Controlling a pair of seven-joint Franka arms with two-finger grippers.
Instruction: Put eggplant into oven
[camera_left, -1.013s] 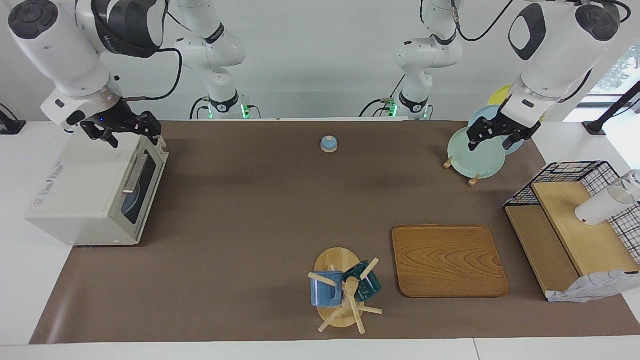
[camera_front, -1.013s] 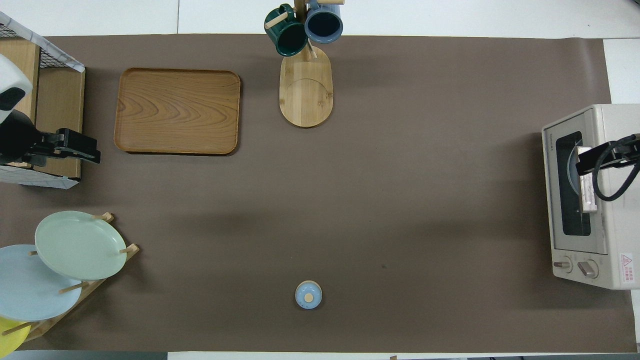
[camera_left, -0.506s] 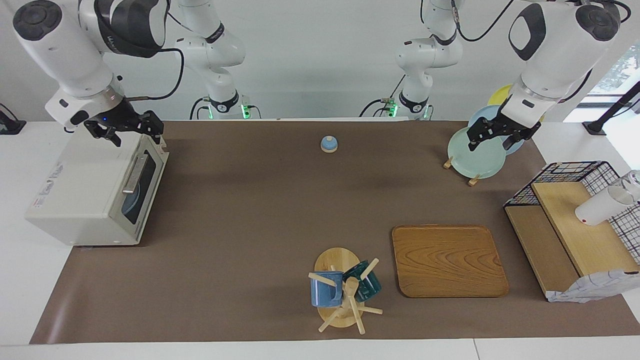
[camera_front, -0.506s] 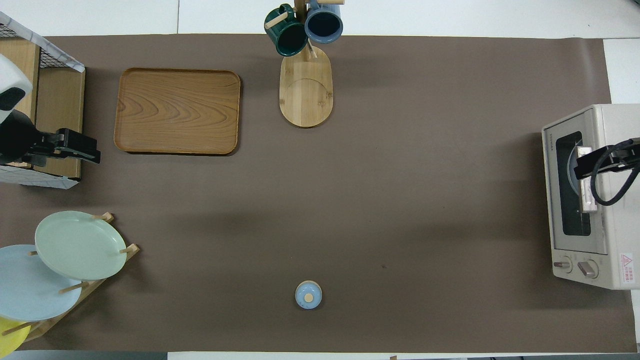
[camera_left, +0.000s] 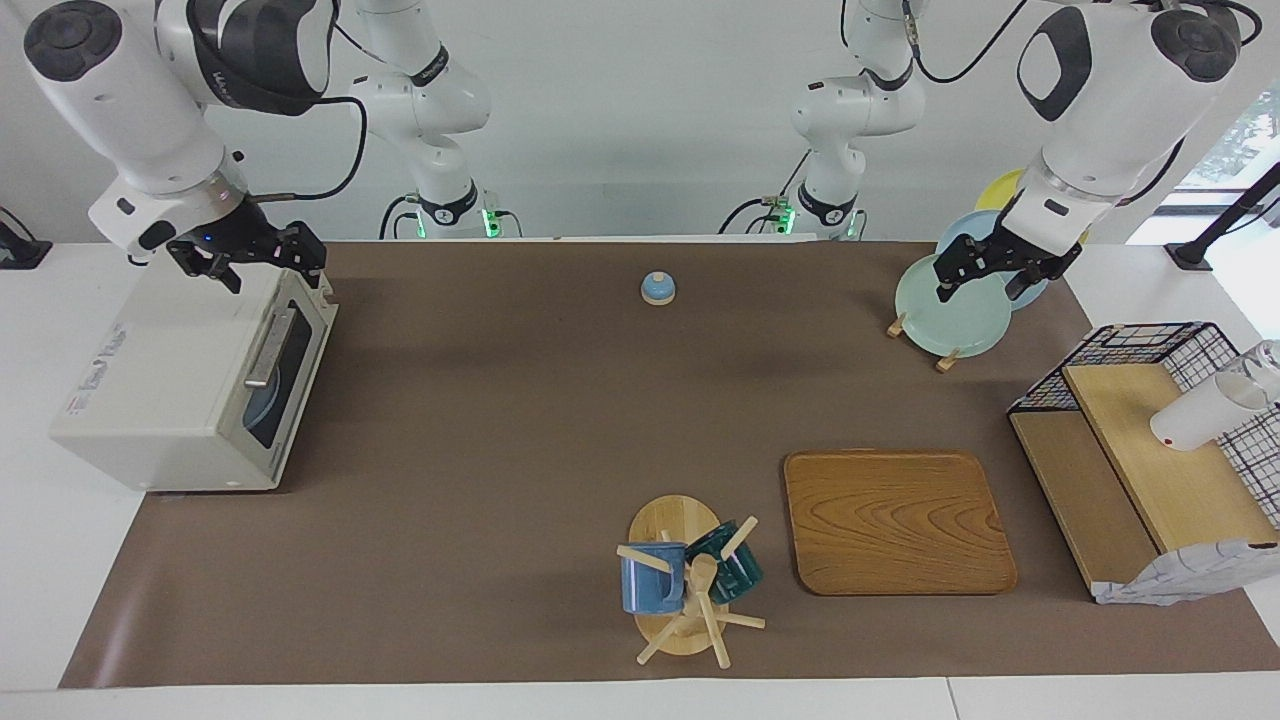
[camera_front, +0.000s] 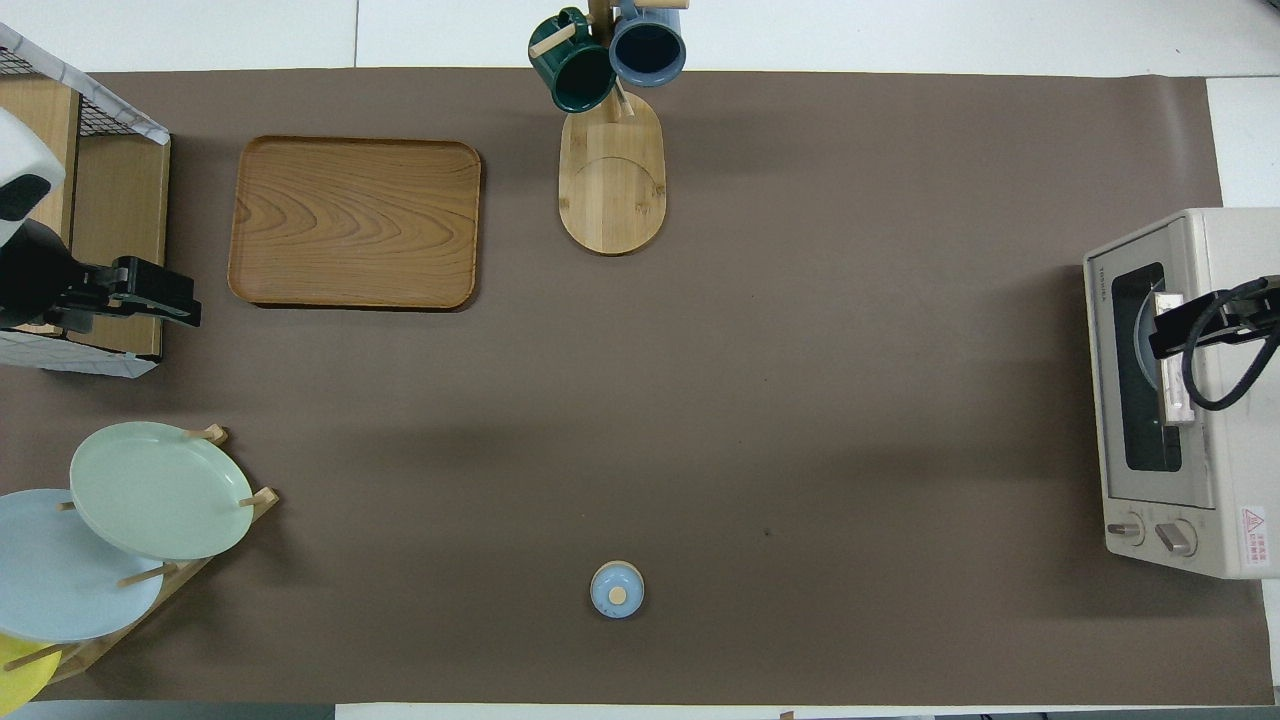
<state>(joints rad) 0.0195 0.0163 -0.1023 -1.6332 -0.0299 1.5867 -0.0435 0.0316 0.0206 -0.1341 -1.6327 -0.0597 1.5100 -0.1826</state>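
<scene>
The oven (camera_left: 170, 400) stands at the right arm's end of the bench, its glass door (camera_left: 285, 372) shut and its bar handle (camera_left: 268, 348) free. The right gripper (camera_left: 250, 258) hangs over the oven's top edge, just above the door and touching nothing. Its fingers are open. The eggplant is nowhere in sight on the bench. Only a pale round shape shows through the dark glass, so if the eggplant is inside, it is hidden.

With the door shut and nothing in hand, the task looks either finished or not yet begun. If finished, the right arm only needs to draw clear. If not, the door must be pulled open by its handle first.

Counted, there is one oven, one small blue knobbed lid (camera_left: 658, 288), one mug tree (camera_left: 690, 600) bearing two mugs, one wooden tray (camera_left: 895, 520), and three plates on a rack (camera_left: 945, 362). The left gripper (camera_left: 985, 280) waits in the air above them, fingers likewise open. There is also one wire shelf (camera_left: 1140, 345) with one white cup (camera_left: 1195, 415).
</scene>
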